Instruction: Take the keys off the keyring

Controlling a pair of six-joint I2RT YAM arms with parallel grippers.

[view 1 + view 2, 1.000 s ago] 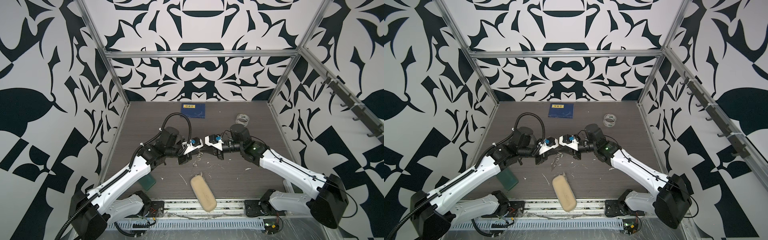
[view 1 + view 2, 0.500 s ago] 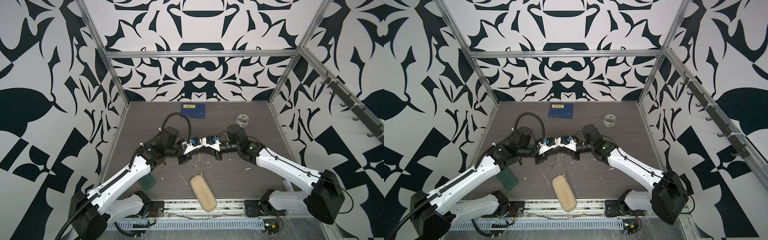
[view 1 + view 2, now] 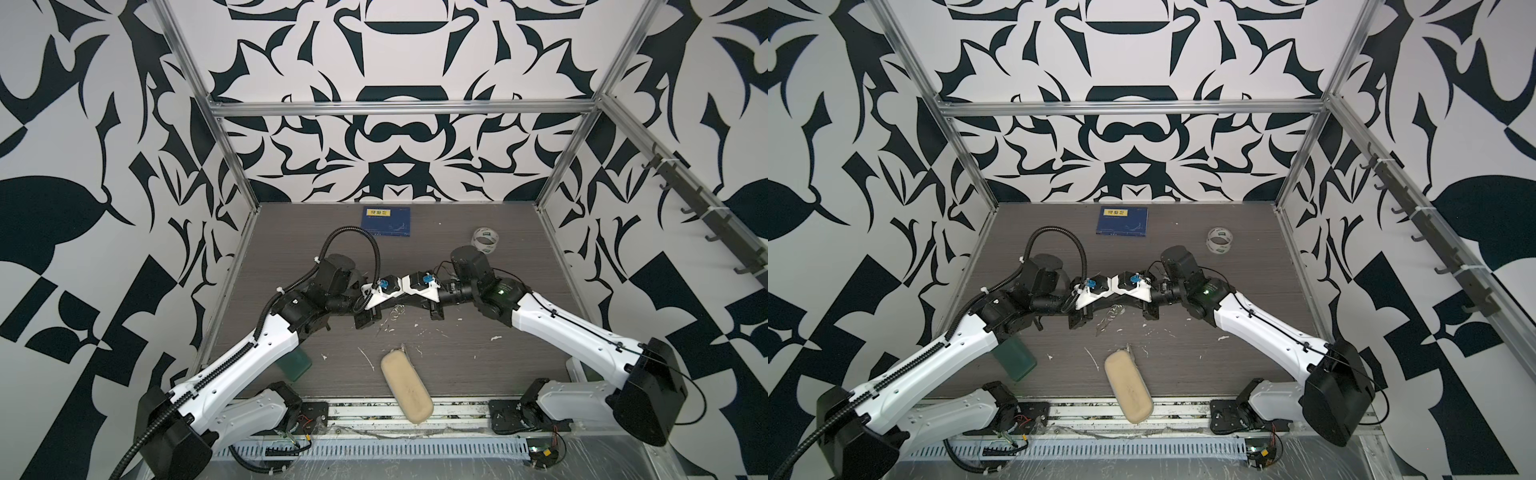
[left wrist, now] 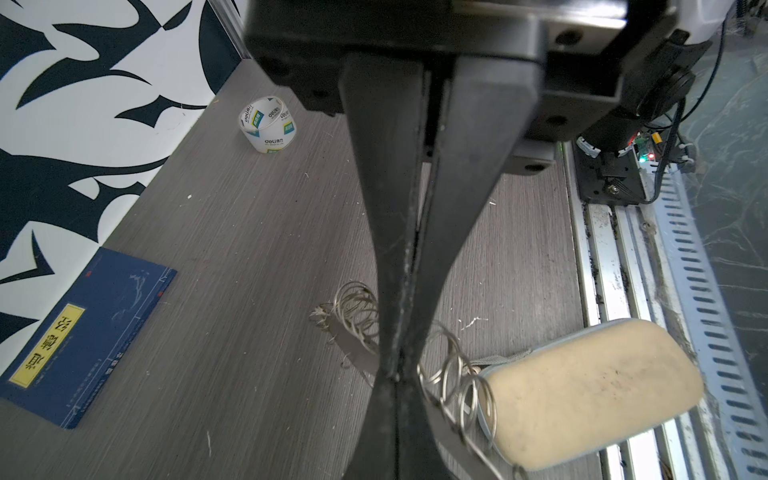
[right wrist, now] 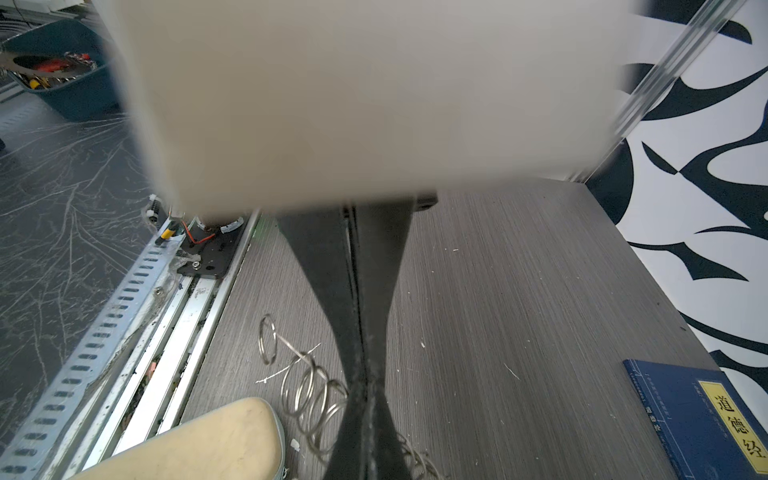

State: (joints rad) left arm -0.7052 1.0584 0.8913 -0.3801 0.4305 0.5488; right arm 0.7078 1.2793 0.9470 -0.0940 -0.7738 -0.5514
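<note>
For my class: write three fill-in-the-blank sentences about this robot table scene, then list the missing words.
1. At the keyring, the left gripper and the right gripper both have their jaws ____.
2. The book has a ____ cover with a yellow label.
3. In both top views the tape roll stands to the ____ of the book.

Missing words: shut; blue; right.

The left gripper (image 4: 392, 399), jaws closed on the keyring (image 4: 451, 376) at its chain of wire rings, meets the closed right gripper (image 4: 395, 361) tip to tip above the grey table (image 4: 249, 232), with a beige case (image 4: 590, 390) beside the rings and a blue book (image 4: 83, 340) and tape roll (image 4: 268, 124) well apart.
</note>
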